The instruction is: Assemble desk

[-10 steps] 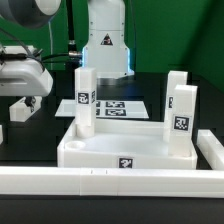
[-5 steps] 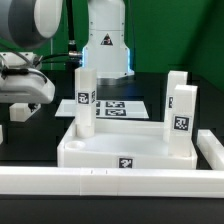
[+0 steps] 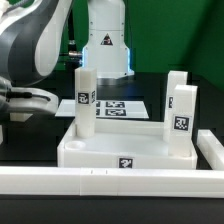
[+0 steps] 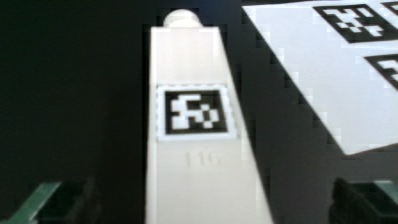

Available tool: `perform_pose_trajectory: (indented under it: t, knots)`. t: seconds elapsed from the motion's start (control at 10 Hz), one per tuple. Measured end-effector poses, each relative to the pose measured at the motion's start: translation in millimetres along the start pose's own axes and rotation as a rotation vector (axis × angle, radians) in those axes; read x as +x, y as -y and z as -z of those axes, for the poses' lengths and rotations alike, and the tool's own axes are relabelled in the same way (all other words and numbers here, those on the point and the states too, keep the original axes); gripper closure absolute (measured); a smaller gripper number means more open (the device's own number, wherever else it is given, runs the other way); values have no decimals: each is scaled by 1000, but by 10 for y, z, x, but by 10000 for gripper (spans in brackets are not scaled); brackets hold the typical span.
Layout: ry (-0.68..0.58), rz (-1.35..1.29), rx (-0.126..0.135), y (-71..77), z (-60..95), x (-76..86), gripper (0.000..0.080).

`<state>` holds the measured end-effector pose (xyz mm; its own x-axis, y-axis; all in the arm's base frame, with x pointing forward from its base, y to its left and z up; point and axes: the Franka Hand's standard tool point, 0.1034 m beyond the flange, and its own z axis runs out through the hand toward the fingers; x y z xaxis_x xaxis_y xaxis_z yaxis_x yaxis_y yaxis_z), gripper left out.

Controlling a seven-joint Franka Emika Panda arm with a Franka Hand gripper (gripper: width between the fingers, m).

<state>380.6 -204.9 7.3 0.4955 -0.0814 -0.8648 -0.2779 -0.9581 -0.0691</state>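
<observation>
The white desk top (image 3: 110,148) lies rim-up in the middle of the table. Three white tagged legs stand upright in its corners: one at the exterior view's left (image 3: 85,95) and two at the right (image 3: 177,88) (image 3: 183,122). A fourth leg (image 4: 192,130) lies flat on the black table with its tag facing up and its rounded tip pointing away. My gripper (image 4: 205,205) is open above it, with the dark fingertips (image 4: 43,200) well clear on either side. In the exterior view the gripper hand (image 3: 22,100) is at the far left edge, its fingers hidden behind it.
The marker board (image 3: 115,107) lies flat behind the desk top and shows beside the lying leg (image 4: 338,60). A long low white rail (image 3: 100,182) runs across the front, with a side piece (image 3: 212,148) at the exterior view's right. The robot base (image 3: 105,45) stands at the back.
The arm has moved slightly lower, and the gripper hand still sits at the exterior view's left edge. The jaws stayed open. The desk parts have not moved.
</observation>
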Motion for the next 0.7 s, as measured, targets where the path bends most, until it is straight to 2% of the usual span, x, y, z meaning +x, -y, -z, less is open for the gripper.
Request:
perform_pose_trajectory:
  t: [0.2,0.5,0.7]
  knots:
    - [0,0,0,4,-2,2,151]
    - [1,2,-1,10,-6,5,514]
    - [-1,2,-1,15,2,3,511]
